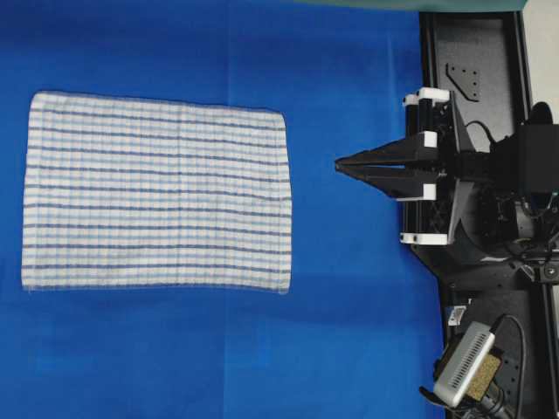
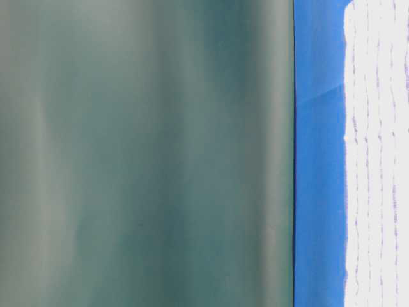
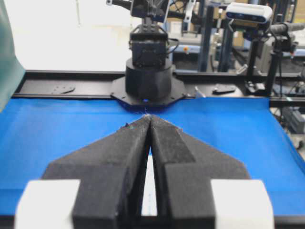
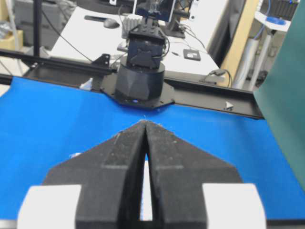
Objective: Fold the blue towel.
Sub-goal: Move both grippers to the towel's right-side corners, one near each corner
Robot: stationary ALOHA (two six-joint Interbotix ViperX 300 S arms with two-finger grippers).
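Both grippers are shut tight and nothing is held.

No folding is done yet: the white towel with blue stripes (image 1: 157, 192) is spread out flat on the blue table covering (image 1: 349, 305), with no corner turned over, so every fold is left to do. The right gripper (image 1: 339, 163) is seen near the towel's edge but apart from it, with its jaws pressed together. The left gripper (image 3: 149, 118) is seen only by its own camera, closed the same way. No boxes, bowls or baskets are seen, so nothing is kept inside anything.

Bright, even light overhead – table-level view blurred, towel (image 2: 377, 153) blown out, wrist backgrounds glaring
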